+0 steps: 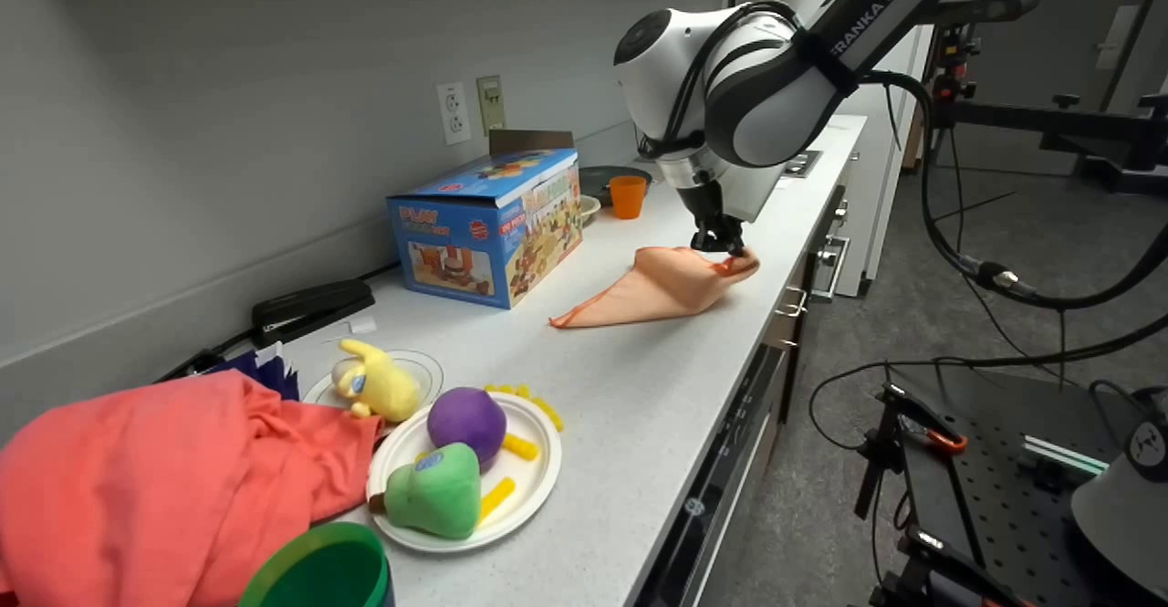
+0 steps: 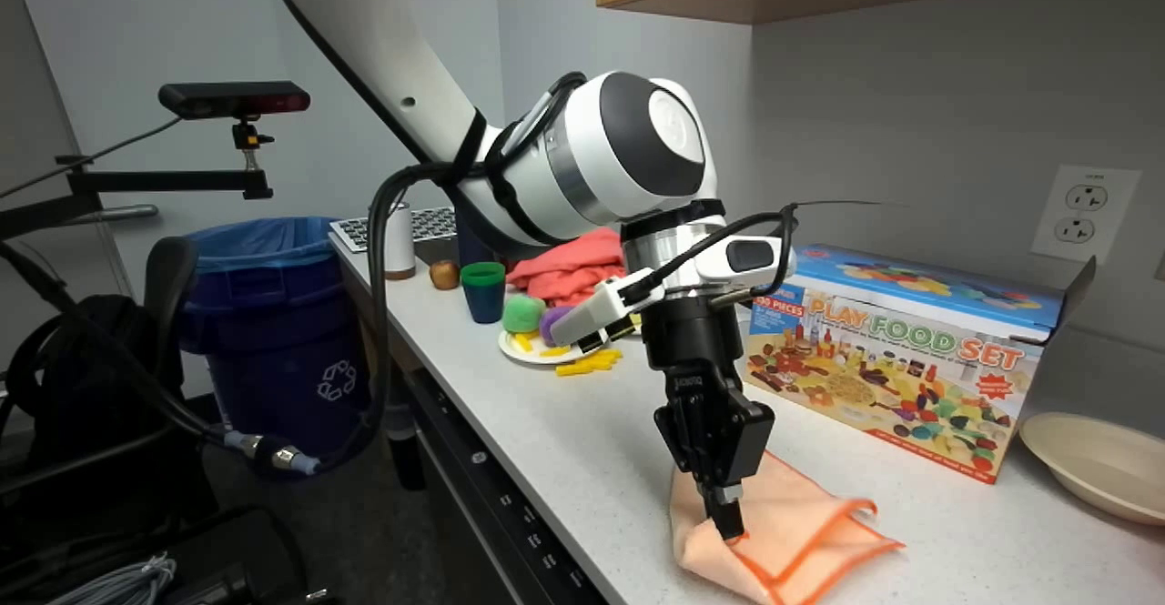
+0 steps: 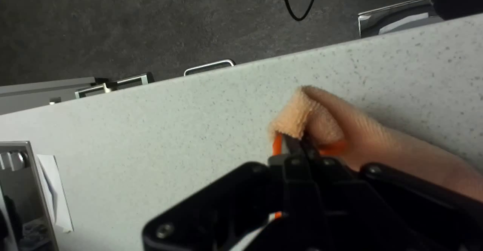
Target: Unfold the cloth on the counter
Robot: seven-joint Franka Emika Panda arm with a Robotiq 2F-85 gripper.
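Note:
The peach cloth with orange edging lies partly folded on the white counter, and shows in both exterior views (image 1: 671,287) (image 2: 801,519). My gripper, in both exterior views (image 1: 725,249) (image 2: 728,525), points down at the cloth, with its tips at the edge nearer the counter front. In the wrist view, the fingers (image 3: 300,145) are close together and pinch the cloth (image 3: 377,134), which curls round the tips. The cloth is bunched at the grip, and a pointed corner stretches out flat away from it. The cloth between the fingertips is mostly hidden.
A blue play food box (image 1: 493,228) stands by the wall behind the cloth. An orange cup (image 1: 627,197) and a beige bowl (image 2: 1097,464) are near it. A plate (image 1: 538,497) of toy food and a coral cloth (image 1: 173,488) lie further along. The counter's front edge (image 3: 271,57) is close to the gripper.

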